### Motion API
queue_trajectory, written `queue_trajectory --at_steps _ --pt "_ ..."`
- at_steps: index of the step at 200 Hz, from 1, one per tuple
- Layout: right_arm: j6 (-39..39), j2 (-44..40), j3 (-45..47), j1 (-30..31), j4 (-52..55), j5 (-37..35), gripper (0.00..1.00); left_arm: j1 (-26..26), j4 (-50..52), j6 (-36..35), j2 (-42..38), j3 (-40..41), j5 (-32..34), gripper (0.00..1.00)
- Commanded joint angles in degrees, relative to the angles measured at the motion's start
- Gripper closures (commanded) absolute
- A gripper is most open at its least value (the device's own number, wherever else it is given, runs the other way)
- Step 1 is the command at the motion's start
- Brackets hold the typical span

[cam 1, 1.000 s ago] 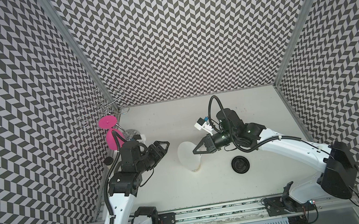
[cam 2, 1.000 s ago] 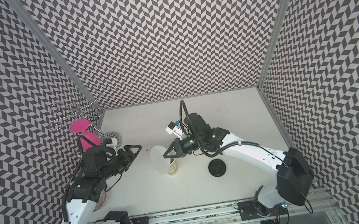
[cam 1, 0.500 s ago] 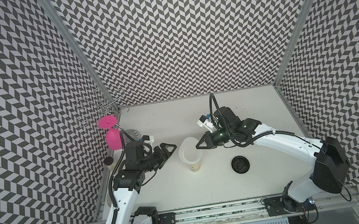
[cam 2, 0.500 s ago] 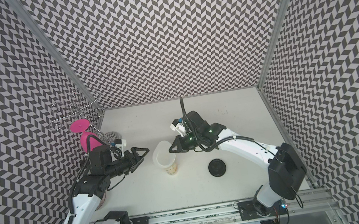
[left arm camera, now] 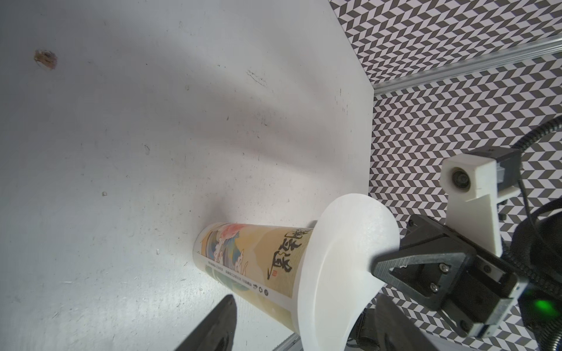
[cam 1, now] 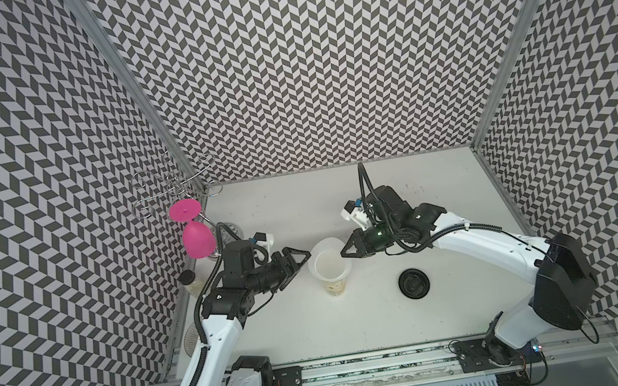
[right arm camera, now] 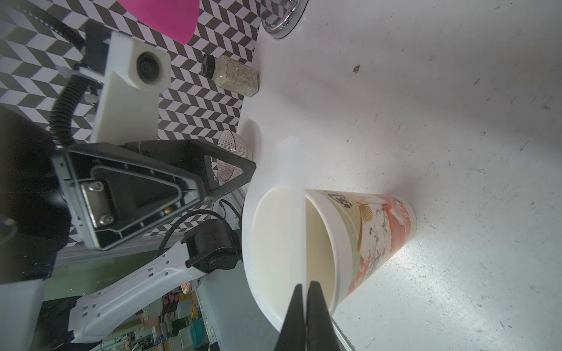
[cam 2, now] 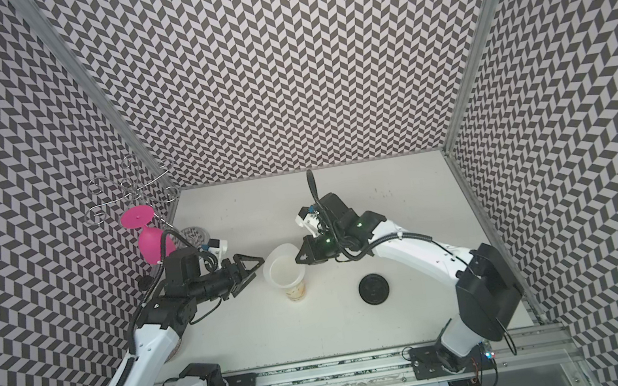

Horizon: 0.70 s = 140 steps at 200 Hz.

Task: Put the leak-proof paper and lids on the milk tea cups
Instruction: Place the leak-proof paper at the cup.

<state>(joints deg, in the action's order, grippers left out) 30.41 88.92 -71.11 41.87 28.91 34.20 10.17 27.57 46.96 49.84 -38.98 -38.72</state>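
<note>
Over the mouth of the milk tea cup (cam 1: 334,286), upright in the middle of the desk (cam 1: 320,337), the leak-proof paper (cam 1: 324,248) sits bowed and tilted. One edge is pinched in the right claw (cam 1: 344,254), which is closed tight on it. The left claw (cam 1: 301,266) gapes beside the cup, holding nothing. The sheet looks light and floppy (it curls where unsupported), so an edge pinch suits it; the empty cup probably tips easily. Counted: one paper, one cup, one black lid (cam 1: 414,285), one pink goblet (cam 1: 198,239), one jar (cam 1: 189,280).

white paper (left arm camera: 340,243), pink goblet (cam 1: 197,239), black lid (cam 1: 414,285)
</note>
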Motion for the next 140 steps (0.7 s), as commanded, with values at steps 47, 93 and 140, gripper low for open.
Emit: queue_trajectory --at_steps 47,93,140 --pt "-1.84 -0.81 -1.88 -0.12 1.25 -2.27 0.83 0.37 -1.47 -0.9 0.25 -0.03 -0.79 0.29" --pt "-1.93 -1.86 -1.4 -0.11 1.67 -2.55 0.75 0.38 -1.05 -1.43 0.25 -0.57 -0.64 0.3" --pt "-1.76 -2.44 -1.48 -0.16 1.46 -4.58 0.65 0.37 -0.5 -2.22 0.34 -0.57 -0.81 0.3"
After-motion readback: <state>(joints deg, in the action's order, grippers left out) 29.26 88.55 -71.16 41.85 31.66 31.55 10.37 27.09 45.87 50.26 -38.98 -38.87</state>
